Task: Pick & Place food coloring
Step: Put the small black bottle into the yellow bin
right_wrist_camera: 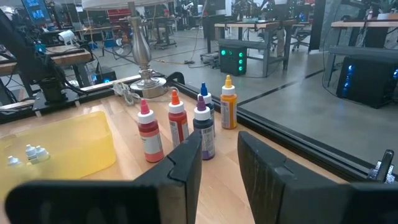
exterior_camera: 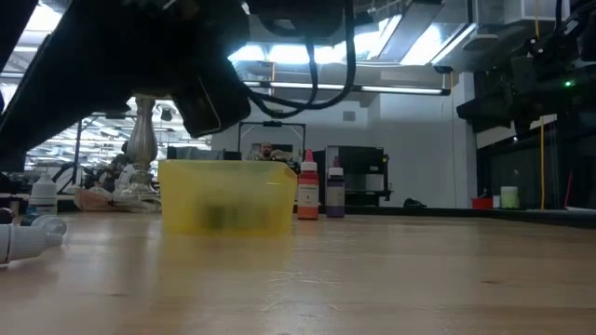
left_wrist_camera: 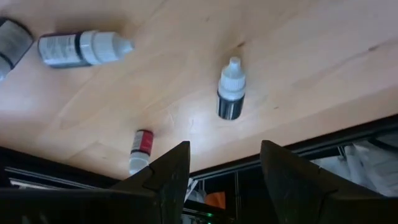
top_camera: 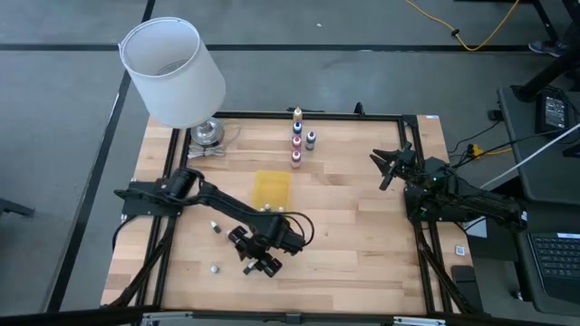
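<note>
Several tiny food coloring bottles sit on the wood ahead of my left gripper (left_wrist_camera: 224, 180). They include a dark one with a white cap (left_wrist_camera: 231, 94), a red-labelled one (left_wrist_camera: 140, 149) and a white-capped one on its side (left_wrist_camera: 84, 48). My left gripper (top_camera: 261, 265) hovers open over the table's near middle, tilted down, with nothing between its fingers. Small bottles (right_wrist_camera: 28, 152) lie in the yellow tray (top_camera: 272, 188). More food coloring bottles (top_camera: 297, 138) stand upright in a row at the far edge. My right gripper (top_camera: 385, 168) waits at the right, open a little and holding nothing.
A lamp with a white shade (top_camera: 172, 71) and a metal base (top_camera: 207, 134) stands at the far left corner. Black frame rails (top_camera: 161, 263) run around the tabletop. Bare wood lies between the tray and my right arm (top_camera: 453, 195).
</note>
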